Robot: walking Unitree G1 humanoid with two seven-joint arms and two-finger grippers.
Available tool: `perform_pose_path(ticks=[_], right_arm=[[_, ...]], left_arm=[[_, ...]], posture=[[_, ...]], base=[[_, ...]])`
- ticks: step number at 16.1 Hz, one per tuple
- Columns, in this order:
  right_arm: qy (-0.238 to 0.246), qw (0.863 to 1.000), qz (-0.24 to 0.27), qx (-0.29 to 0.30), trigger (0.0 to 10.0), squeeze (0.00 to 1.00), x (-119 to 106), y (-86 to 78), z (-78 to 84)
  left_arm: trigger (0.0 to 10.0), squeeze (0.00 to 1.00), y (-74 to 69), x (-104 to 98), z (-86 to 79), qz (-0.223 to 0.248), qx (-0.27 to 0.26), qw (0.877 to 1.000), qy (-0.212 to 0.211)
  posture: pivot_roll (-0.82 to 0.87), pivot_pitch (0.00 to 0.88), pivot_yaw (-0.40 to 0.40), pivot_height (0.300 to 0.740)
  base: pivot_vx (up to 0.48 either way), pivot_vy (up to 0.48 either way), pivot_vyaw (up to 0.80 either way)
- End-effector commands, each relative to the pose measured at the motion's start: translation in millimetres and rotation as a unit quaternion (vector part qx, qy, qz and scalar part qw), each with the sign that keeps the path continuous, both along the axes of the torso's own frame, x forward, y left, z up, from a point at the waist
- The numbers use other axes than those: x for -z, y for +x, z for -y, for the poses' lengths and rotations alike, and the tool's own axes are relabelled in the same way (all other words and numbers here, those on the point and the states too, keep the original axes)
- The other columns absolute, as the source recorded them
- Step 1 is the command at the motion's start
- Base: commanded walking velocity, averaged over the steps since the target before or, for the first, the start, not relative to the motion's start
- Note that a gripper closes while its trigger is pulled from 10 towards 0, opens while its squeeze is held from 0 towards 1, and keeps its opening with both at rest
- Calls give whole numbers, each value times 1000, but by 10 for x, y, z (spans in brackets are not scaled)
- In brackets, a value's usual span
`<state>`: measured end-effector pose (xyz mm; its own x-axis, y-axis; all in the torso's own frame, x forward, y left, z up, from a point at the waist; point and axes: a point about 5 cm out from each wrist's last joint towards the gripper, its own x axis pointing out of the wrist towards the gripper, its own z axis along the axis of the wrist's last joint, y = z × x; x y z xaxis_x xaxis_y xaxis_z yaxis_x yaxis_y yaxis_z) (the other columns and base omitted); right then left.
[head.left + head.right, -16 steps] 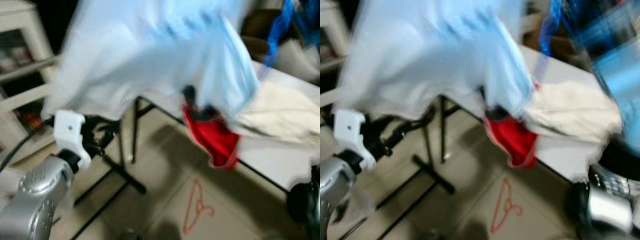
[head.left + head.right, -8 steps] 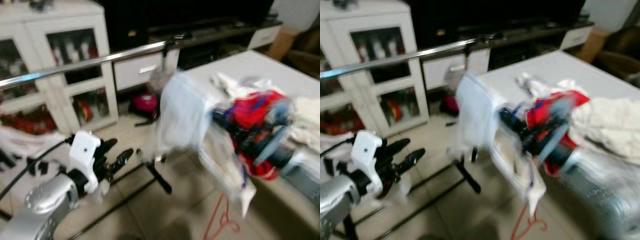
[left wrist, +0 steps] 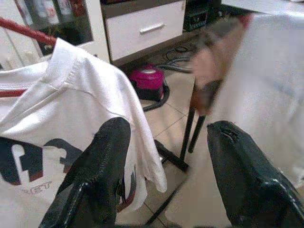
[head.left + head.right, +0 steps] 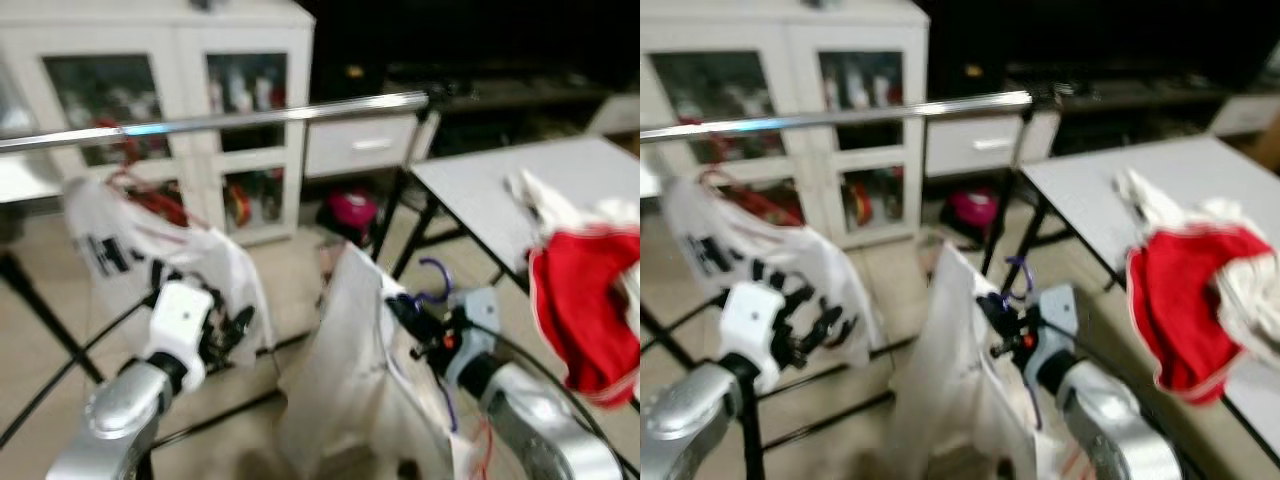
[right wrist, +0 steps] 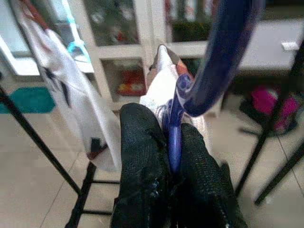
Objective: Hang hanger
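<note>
Here the right gripper (image 5: pixel 168 156), low and right of centre in the head views, is clenched on the neck of a blue hanger (image 5: pixel 216 71); the hook curls up just above the black fingers (image 5: pixel 142 156). A pale garment (image 4: pixel 345 380) hangs from that hanger and droops toward the floor (image 4: pixel 290 260) in the lower middle of the frame.

The left gripper (image 3: pixel 166 161) sits in the lower left, fingers spread apart and holding nothing, with a white printed shirt (image 3: pixel 57 123) just in front of it. That shirt hangs on a red hanger (image 4: pixel 150 200) from the silver rail (image 4: pixel 250 118), which runs across the upper part of the frame from the left edge to right of centre.

Behind the rail, upper left, stands a white cabinet (image 4: pixel 270 60) with glass doors. A white desk (image 4: pixel 480 190) fills the right side, carrying a red garment (image 4: pixel 580 310) that drapes over its near edge, touching a heap of white cloth (image 4: pixel 545 205). A pink object (image 4: pixel 350 212) lies on the floor under the rail, blurred.
</note>
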<state>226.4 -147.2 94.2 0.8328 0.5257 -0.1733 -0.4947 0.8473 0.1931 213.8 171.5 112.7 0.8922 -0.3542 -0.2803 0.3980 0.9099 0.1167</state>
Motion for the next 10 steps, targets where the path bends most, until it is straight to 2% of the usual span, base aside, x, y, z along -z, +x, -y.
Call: perform_pose_path(ticks=[1, 5, 6, 7, 9, 10], right_arm=[[-7, 1000, 27, 7, 10000, 0, -55, 55, 55], [-10, 999, 47, -11, 10000, 0, -56, 114, 40], [-7, 998, 53, -18, 10000, 0, -65, 124, 32], [-5, 998, 59, -23, 10000, 0, -80, 128, 21], [24, 998, 53, -23, 10000, 0, -103, 135, 3], [23, 997, 61, -42, 10000, 0, -132, 129, -35]], left_arm=[[10000, 0, 10, 9, 92, 6, 17, 1000, 2], [10000, 0, 41, 0, 77, 21, 21, 999, 12], [10000, 0, 50, -16, 80, 21, 21, 1000, 4], [10000, 0, 61, -10, 75, 14, 15, 1000, -7], [10000, 0, 85, -26, 71, 20, 17, 1000, -4], [10000, 0, 120, -63, 38, 35, 10, 999, 8]], posture=[[-6, 0, -74, 740], [-9, 0, -75, 740], [-5, 0, -82, 740], [-5, 0, -82, 740], [-6, 0, -81, 740], [-9, 0, -77, 740]], base=[[0, -480, 800], [0, -480, 800], [0, 0, 800], [0, 461, 788], [0, 480, 0], [0, 0, 0]])
